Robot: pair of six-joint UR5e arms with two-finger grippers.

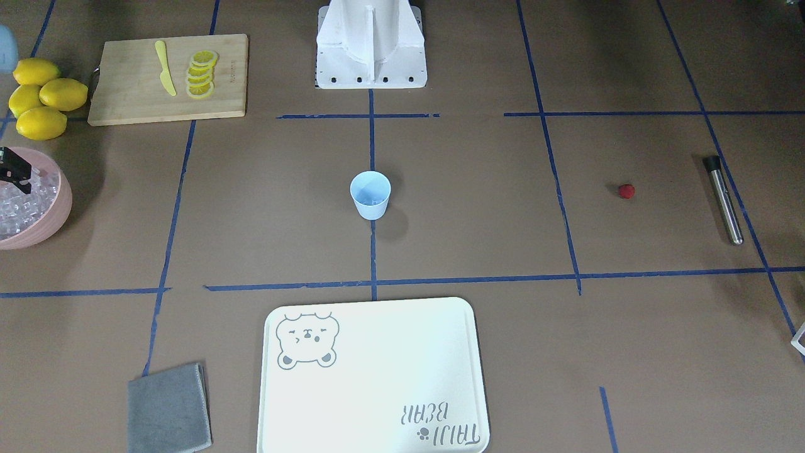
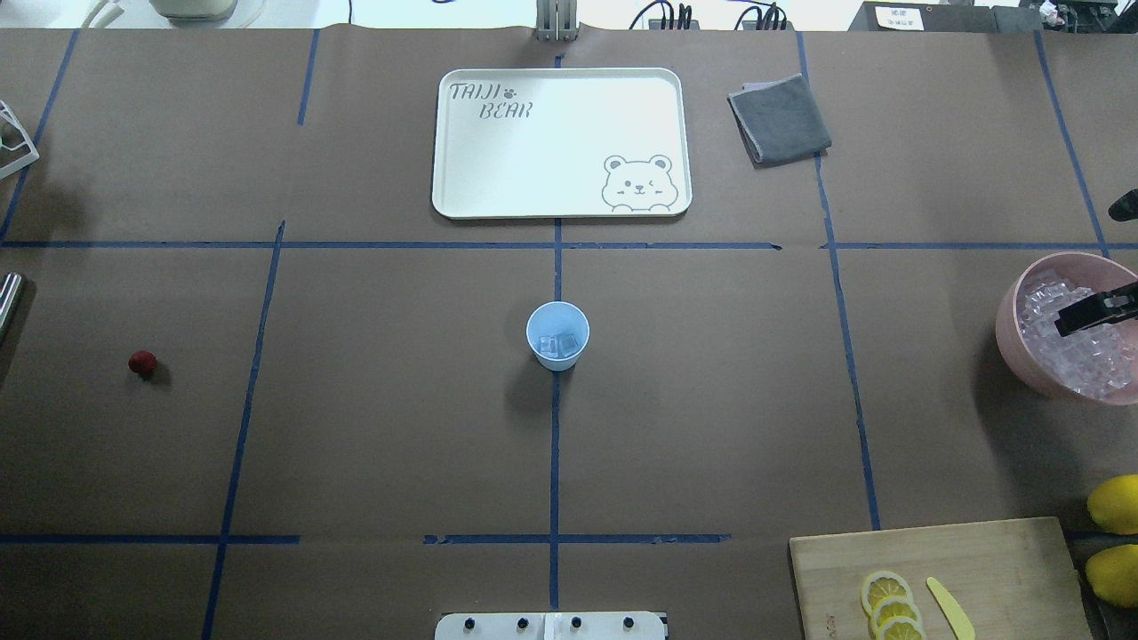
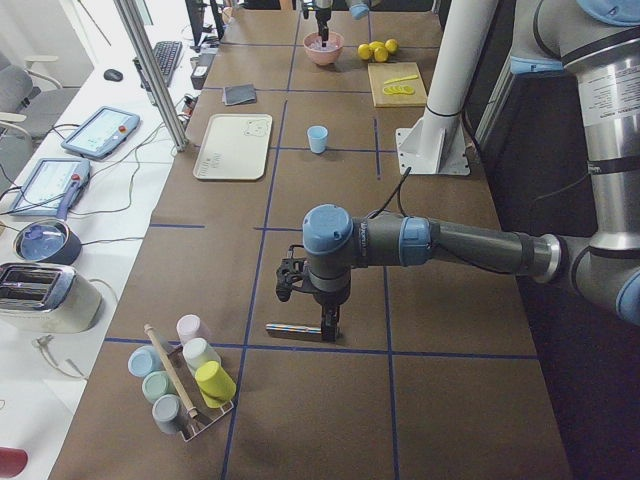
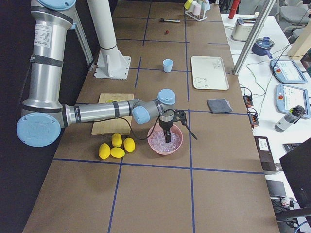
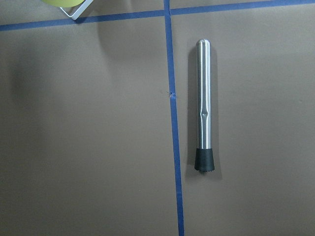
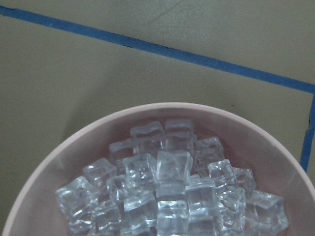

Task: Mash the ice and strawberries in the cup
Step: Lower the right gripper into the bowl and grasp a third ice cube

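The light-blue cup (image 2: 557, 335) stands upright at the table's centre with two ice cubes (image 2: 558, 344) in its bottom. More ice (image 6: 167, 196) fills the pink bowl (image 2: 1013, 342) at the right edge. My right gripper (image 2: 1086, 270) hangs open over the bowl, both fingers (image 1: 19, 173) above the ice. The strawberry (image 2: 142, 362) lies on the left half. My left gripper (image 3: 292, 290) hovers over a steel muddler (image 5: 204, 103); it is open.
A white bear tray (image 2: 560, 142) and a grey cloth (image 2: 780, 118) lie at the far side. A wooden board (image 1: 168, 78) carries lemon slices and a yellow knife, with several lemons (image 1: 41, 97) beside it. A rack of cups (image 3: 185, 385) stands past the muddler.
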